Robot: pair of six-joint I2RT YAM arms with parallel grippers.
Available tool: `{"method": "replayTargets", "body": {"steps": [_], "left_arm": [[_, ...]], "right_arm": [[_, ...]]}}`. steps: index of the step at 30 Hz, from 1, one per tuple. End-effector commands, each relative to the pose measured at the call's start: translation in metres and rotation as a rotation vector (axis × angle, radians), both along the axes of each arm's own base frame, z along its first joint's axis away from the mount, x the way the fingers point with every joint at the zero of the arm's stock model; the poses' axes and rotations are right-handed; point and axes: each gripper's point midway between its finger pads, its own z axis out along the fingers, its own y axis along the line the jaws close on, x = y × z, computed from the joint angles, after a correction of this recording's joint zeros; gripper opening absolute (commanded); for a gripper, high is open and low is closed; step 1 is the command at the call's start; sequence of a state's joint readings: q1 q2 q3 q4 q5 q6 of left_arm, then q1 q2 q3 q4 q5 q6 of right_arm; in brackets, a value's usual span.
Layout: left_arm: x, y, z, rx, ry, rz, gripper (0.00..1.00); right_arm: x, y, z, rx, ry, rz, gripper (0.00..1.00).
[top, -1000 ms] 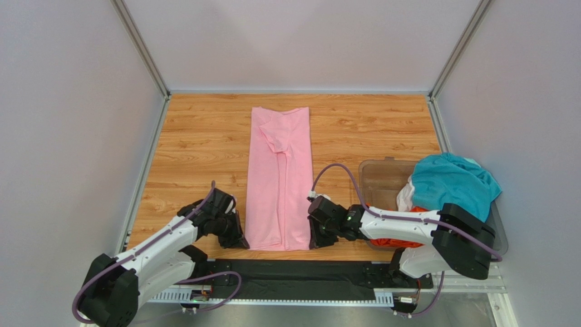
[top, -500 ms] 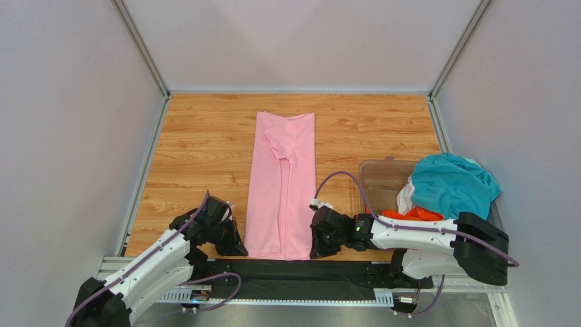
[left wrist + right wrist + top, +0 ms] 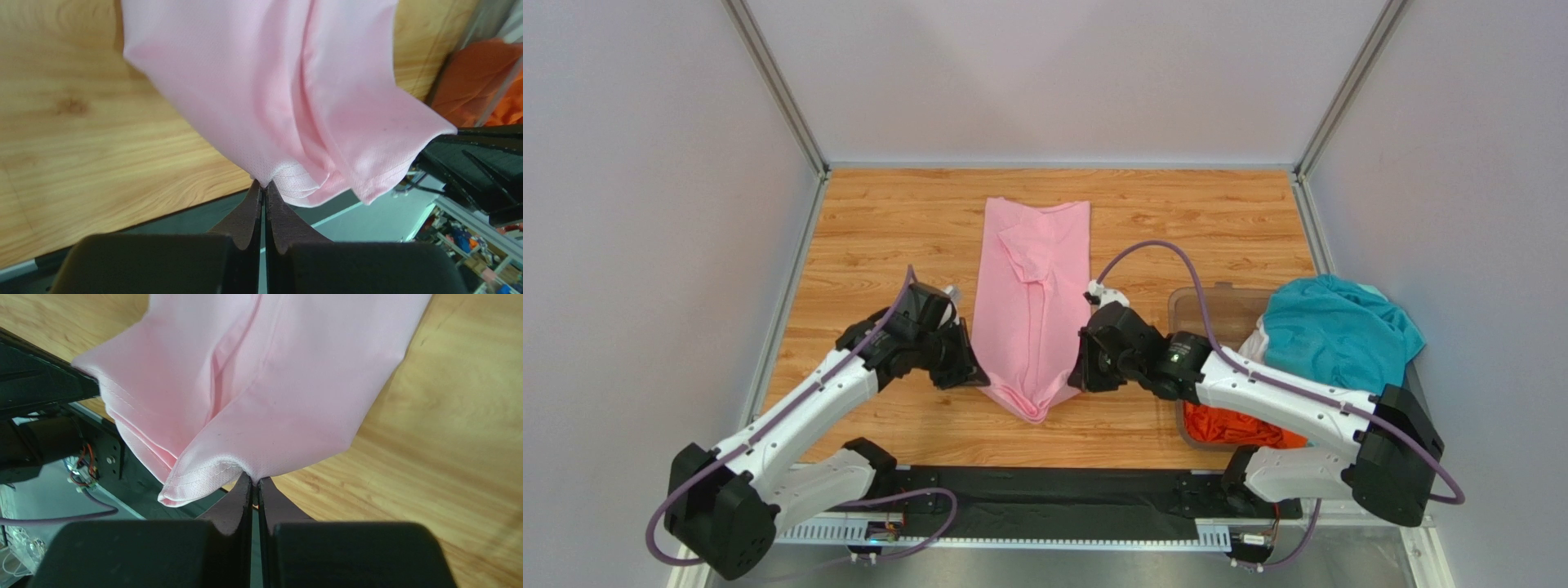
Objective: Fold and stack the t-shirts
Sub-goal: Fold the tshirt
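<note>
A clear bin (image 3: 1205, 309) sits at the right edge of the table (image 3: 879, 233). A teal shirt (image 3: 1339, 333) is heaped over its rim and an orange shirt (image 3: 1238, 426) shows at its near end. Left of the bin, the pink shirt (image 3: 1036, 288) is a long strip running from the arms toward the far wall. Its near end sags off the wood between the left gripper (image 3: 264, 185) and the right gripper (image 3: 254, 478), each clamped tight on a corner.

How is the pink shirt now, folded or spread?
Folded: the pink shirt is a narrow lengthwise strip; shut jaws hold its near corners up.
</note>
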State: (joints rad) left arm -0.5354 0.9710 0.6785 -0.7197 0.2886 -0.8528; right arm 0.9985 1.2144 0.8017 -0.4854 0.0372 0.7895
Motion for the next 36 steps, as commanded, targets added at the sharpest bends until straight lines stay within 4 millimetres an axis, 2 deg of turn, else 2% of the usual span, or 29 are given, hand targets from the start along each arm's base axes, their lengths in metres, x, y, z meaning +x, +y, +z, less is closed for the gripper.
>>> {"method": "replayTargets", "body": {"steps": [1,3,6,7,8,10,12,13,14,16,17,19,21,22,24,25,27,28,30,31,36], "left_arm": [[0.039,-0.010,0.032,0.017,-0.148,-0.037,0.00],[0.059,-0.013,0.044,0.028,-0.166,-0.023,0.00],[0.087,-0.015,0.058,0.025,-0.199,-0.011,0.00],[0.094,-0.015,0.061,0.028,-0.207,-0.009,0.00],[0.108,-0.015,0.067,0.026,-0.217,0.003,0.00],[0.124,-0.016,0.066,0.038,-0.221,0.007,0.00],[0.142,-0.016,0.076,0.024,-0.246,0.020,0.00],[0.150,-0.015,0.071,0.033,-0.234,0.021,0.00],[0.160,-0.014,0.078,0.027,-0.249,0.034,0.00],[0.174,-0.014,0.079,0.020,-0.259,0.043,0.00],[0.184,-0.013,0.076,0.025,-0.252,0.059,0.00],[0.195,-0.012,0.068,0.031,-0.232,0.072,0.00],[0.208,-0.005,0.067,0.040,-0.237,0.104,0.00],[0.212,-0.003,0.060,0.045,-0.223,0.112,0.00],[0.223,0.002,0.057,0.041,-0.226,0.129,0.00],[0.228,0.002,0.049,0.048,-0.213,0.125,0.00],[0.238,0.004,0.047,0.053,-0.217,0.114,0.00],[0.242,0.003,0.038,0.061,-0.202,0.109,0.00],[0.250,0.006,0.034,0.083,-0.192,0.124,0.00],[0.254,0.006,0.026,0.095,-0.175,0.128,0.00],[0.268,0.009,0.008,0.110,-0.147,0.152,0.00]], "right_arm": [[0.035,0.008,0.035,0.027,-0.109,0.009,0.00],[0.054,0.006,0.048,0.036,-0.142,-0.002,0.00],[0.079,0.001,0.053,0.017,-0.168,-0.017,0.00],[0.082,0.007,0.056,0.033,-0.152,0.005,0.00],[0.092,0.004,0.057,0.034,-0.154,-0.011,0.00],[0.109,0.005,0.061,0.039,-0.156,-0.013,0.00],[0.121,0.004,0.062,0.030,-0.160,-0.015,0.00],[0.126,0.005,0.057,0.019,-0.155,-0.004,0.00],[0.137,0.004,0.064,0.026,-0.169,-0.018,0.00],[0.151,0.004,0.059,0.012,-0.166,-0.025,0.00],[0.161,0.002,0.062,0.014,-0.175,-0.041,0.00],[0.176,-0.001,0.053,-0.001,-0.163,-0.060,0.00],[0.189,0.002,0.056,0.007,-0.169,-0.066,0.00],[0.197,0.000,0.046,-0.001,-0.146,-0.075,0.00],[0.208,0.001,0.045,0.010,-0.136,-0.088,0.00],[0.215,-0.001,0.037,0.003,-0.123,-0.101,0.00],[0.225,-0.003,0.029,-0.008,-0.119,-0.111,0.00],[0.231,-0.005,0.028,-0.006,-0.125,-0.116,0.00],[0.237,-0.004,0.023,-0.013,-0.133,-0.097,0.00],[0.243,-0.004,0.016,-0.018,-0.125,-0.094,0.00],[0.258,-0.004,-0.015,-0.047,-0.086,-0.096,0.01]]}}
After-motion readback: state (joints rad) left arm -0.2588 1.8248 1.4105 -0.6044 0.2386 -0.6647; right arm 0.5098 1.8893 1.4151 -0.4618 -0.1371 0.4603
